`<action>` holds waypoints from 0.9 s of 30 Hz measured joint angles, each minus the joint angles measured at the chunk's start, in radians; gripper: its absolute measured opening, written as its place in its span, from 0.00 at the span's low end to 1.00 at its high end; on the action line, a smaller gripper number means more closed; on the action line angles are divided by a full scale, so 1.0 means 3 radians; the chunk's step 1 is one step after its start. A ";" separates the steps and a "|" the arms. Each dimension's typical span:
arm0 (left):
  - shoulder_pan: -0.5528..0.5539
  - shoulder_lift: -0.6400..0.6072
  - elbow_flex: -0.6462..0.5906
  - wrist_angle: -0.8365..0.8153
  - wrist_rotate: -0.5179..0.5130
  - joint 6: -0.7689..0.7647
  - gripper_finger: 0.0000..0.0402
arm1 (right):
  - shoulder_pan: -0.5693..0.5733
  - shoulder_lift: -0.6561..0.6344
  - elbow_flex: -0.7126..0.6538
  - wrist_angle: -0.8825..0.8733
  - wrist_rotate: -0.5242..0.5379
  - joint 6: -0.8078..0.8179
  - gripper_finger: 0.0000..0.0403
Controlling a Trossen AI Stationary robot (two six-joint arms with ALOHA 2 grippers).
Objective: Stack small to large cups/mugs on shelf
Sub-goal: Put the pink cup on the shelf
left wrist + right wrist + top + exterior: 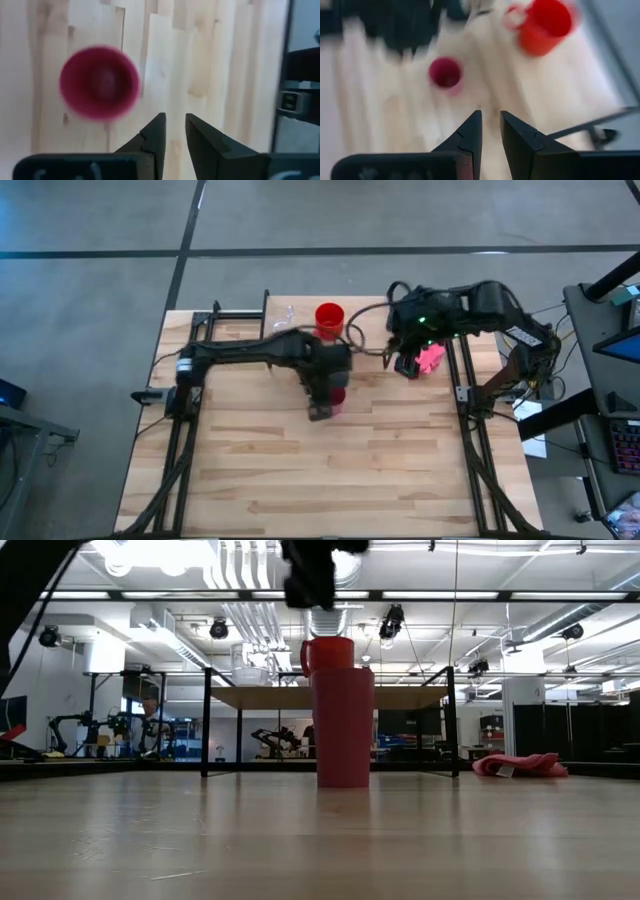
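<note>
The magenta-pink tumbler (343, 725) (99, 82) stands upright on its base on the table, mouth up. My left gripper (174, 131) (320, 411) hangs open above it and a little to one side, with nothing between its fingers. The red mug (329, 319) (545, 25) and the clear glass (250, 665) stand on the shelf (400, 697) behind the tumbler. My right gripper (490, 125) (403, 364) is open and empty, high over the table's far right, beside the pink cloth (431, 357).
The pink cloth (520, 765) lies on the table to the right of the shelf. Black frame rails (470, 450) run along the table's left and right sides. Bare wood (330, 480) stretches from the tumbler to the near edge.
</note>
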 joint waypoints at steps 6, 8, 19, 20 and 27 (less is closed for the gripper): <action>0.0001 -0.0622 -0.0004 -0.0146 -0.0053 -0.0219 0.15 | 0.0150 0.0000 -0.0535 0.0114 -0.0240 -0.0178 0.16; 0.0001 -0.0829 -0.0004 -0.0127 -0.0193 -0.0227 0.15 | 0.0197 0.0000 -0.0764 0.0308 -0.0246 -0.0229 0.16; 0.0000 -0.1619 -0.0006 -0.0264 -0.1261 -0.0667 0.14 | 0.0255 0.0073 -0.1754 0.1384 -0.0326 -0.0201 0.16; 0.0000 -0.1653 -0.0006 -0.0263 -0.1261 -0.0667 0.14 | 0.0257 0.0093 -0.1806 0.1427 -0.0397 -0.0200 0.16; 0.0001 -0.1700 -0.0011 -0.0367 -0.1377 -0.0658 0.14 | 0.0284 0.0429 -0.1943 0.1892 -0.0635 -0.0315 0.16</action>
